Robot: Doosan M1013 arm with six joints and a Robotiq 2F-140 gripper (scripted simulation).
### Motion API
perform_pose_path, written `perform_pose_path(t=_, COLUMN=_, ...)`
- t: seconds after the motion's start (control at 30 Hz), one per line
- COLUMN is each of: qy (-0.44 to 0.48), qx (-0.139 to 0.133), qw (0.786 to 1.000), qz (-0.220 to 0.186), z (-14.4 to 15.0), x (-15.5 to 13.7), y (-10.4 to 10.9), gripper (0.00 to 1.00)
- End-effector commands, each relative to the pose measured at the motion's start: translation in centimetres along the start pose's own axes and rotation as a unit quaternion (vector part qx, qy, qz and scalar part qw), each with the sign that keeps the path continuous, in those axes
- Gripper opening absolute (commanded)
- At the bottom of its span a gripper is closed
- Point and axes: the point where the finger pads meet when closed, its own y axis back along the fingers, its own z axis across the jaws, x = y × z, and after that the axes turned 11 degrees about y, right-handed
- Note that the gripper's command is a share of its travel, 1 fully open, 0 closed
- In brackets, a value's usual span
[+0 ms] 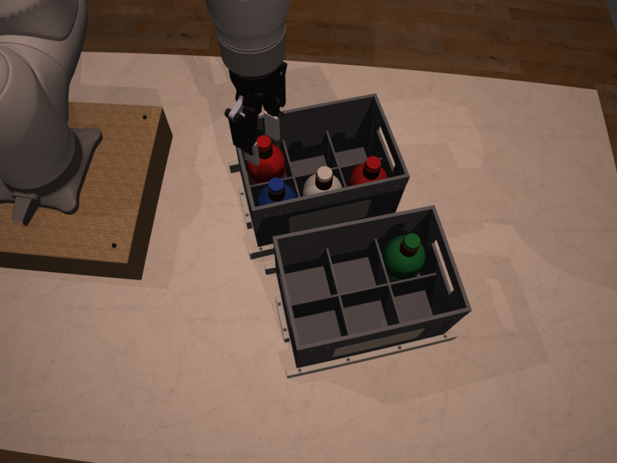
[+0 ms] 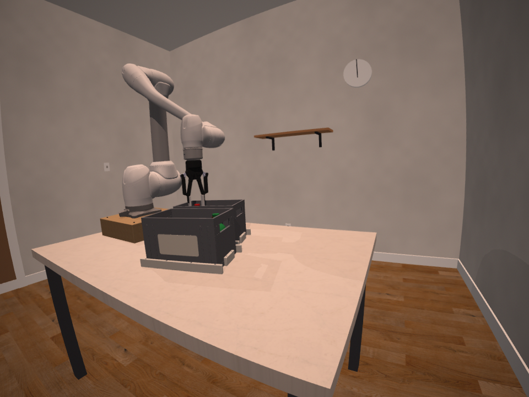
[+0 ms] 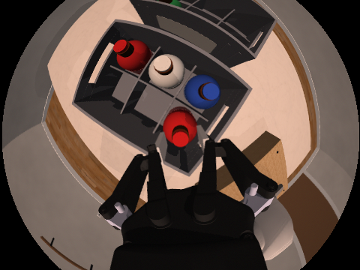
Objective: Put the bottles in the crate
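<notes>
Standing between open gripper [image 1: 262, 137] [image 2: 195, 201] [image 3: 181, 136] fingers; red bottle [image 1: 266, 161] [image 2: 197, 204] [image 3: 180, 125]

A round clock [image 2: 357, 73] hung on the wall [image 2: 410, 140], above and to the right of a brown shelf [image 2: 295, 133] on black brackets. Wooden planks [image 2: 410, 342] covered the floor.

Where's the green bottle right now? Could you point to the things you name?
In the top view, the green bottle [image 1: 402, 260] [image 2: 221, 227] stands in the nearer crate [image 1: 328, 344] [image 2: 179, 218], in the far right compartment, beside the handle slot.
</notes>
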Motion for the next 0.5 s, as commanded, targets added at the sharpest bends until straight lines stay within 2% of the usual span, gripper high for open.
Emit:
perform_pose_path(t=0.0, qy=0.0, qx=0.0, qw=1.0, qz=0.0, z=0.0, x=0.0, y=0.0, gripper=0.38)
perform_pose_path(t=0.47, qy=0.0, qx=0.0, qw=1.0, qz=0.0, z=0.0, x=0.0, y=0.54, gripper=0.38)
